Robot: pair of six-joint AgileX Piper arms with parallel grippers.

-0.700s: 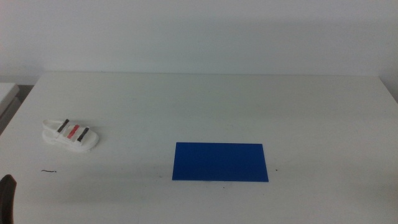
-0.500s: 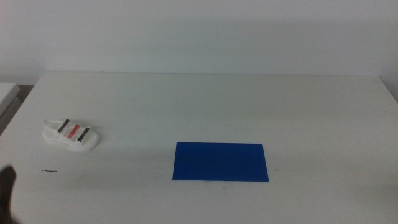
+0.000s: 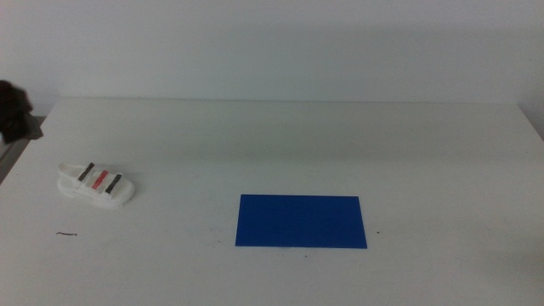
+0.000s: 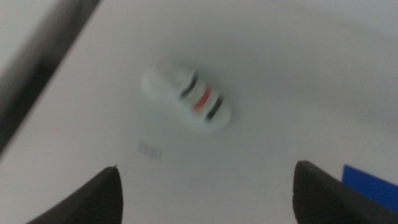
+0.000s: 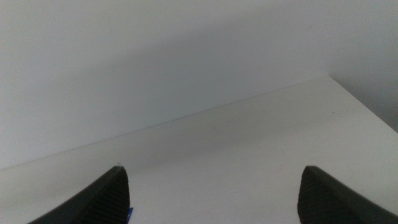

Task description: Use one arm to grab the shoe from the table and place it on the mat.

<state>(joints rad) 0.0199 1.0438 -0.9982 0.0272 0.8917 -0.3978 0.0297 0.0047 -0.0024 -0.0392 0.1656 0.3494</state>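
Note:
The white shoe [image 3: 96,186] with two dark straps and a red one lies on the white table [image 3: 289,144] at the left. The blue mat [image 3: 301,221] lies flat near the table's middle front, apart from the shoe. The left arm [image 3: 13,110] shows as a dark shape at the far left edge, above and behind the shoe. Its gripper [image 4: 205,186] is open and empty, high over the shoe [image 4: 189,98], which is blurred there. A corner of the mat [image 4: 373,186] shows in the left wrist view. The right gripper [image 5: 211,186] is open, out of the middle view.
A small dark mark [image 3: 68,234] lies on the table in front of the shoe. The table's left edge [image 3: 21,149] runs close to the shoe. A pale wall stands behind the table.
The left arm has risen from the bottom left corner of the middle view to the upper left edge, behind the shoe. Shoe and mat have not moved.

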